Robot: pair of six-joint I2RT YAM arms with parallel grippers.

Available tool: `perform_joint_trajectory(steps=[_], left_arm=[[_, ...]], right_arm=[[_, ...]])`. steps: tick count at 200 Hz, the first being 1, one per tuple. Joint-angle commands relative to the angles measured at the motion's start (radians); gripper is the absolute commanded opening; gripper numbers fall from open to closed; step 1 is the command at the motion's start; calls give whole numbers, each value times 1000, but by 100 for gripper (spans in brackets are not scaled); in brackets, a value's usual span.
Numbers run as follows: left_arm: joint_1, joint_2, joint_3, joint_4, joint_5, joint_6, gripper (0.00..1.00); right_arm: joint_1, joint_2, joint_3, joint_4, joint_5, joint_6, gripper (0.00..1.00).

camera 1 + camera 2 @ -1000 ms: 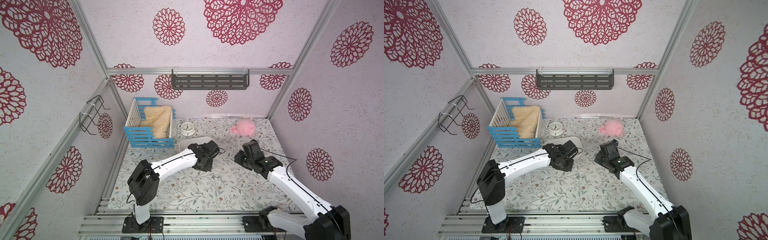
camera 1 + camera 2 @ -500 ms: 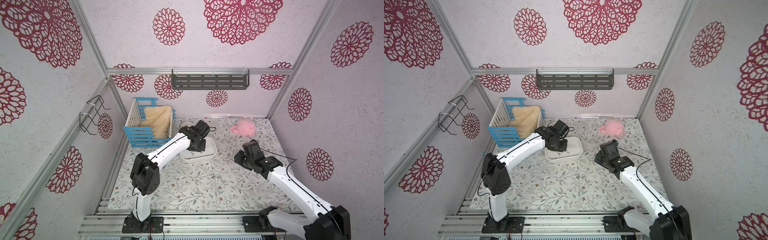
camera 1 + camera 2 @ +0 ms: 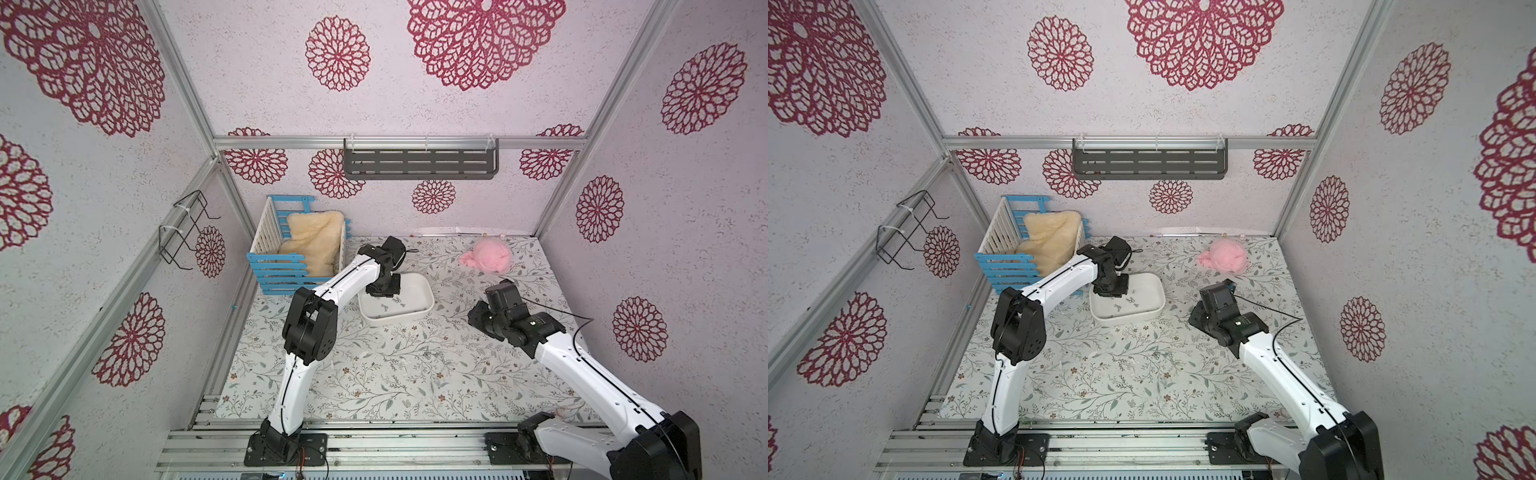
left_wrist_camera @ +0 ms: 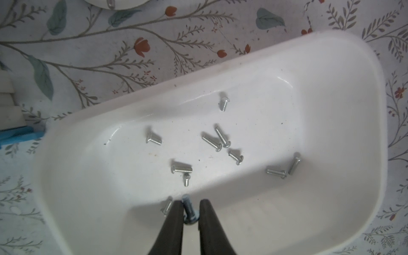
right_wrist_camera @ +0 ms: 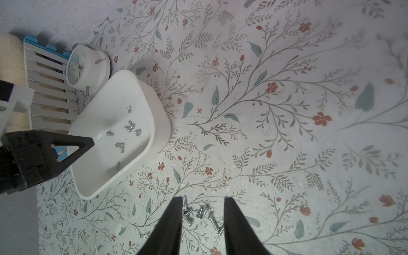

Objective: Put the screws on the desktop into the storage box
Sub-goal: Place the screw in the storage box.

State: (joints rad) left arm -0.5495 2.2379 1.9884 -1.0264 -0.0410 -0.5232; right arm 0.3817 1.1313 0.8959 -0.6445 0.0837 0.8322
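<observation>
White left arm [image 3: 332, 286] over storage box [image 3: 395, 321]

Closed in on three sides by pale, grainy walls [image 3: 395, 112] printed with red rosettes [image 3: 337, 53]. Framed at the corners and along the back by aluminium bars [image 3: 291, 142]. Carried a slotted grey shelf [image 3: 419, 164] under the back bar and a black wire rack [image 3: 181, 230] on the left wall. Floored by a surface [image 3: 395, 374] printed with leafy vines. Housed a blue-and-white crate [image 3: 282, 274] with cream fleece [image 3: 311, 237] in the back left corner. Ended in front at metal rails [image 3: 415, 442]. Lit evenly, with soft shadows.
</observation>
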Motion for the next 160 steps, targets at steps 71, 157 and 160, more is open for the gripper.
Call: perform_joint_trajectory(steps=[71, 157, 160], left_arm=[[8, 124, 55, -21, 66, 14, 20], [-2, 5, 43, -32, 51, 17, 38], [-2, -8, 43, -32, 48, 19, 38]], right_arm=[[-3, -35, 21, 5, -1, 8, 36], [-3, -25, 23, 14, -14, 8, 37], [-3, -25, 20, 15, -16, 9, 37]])
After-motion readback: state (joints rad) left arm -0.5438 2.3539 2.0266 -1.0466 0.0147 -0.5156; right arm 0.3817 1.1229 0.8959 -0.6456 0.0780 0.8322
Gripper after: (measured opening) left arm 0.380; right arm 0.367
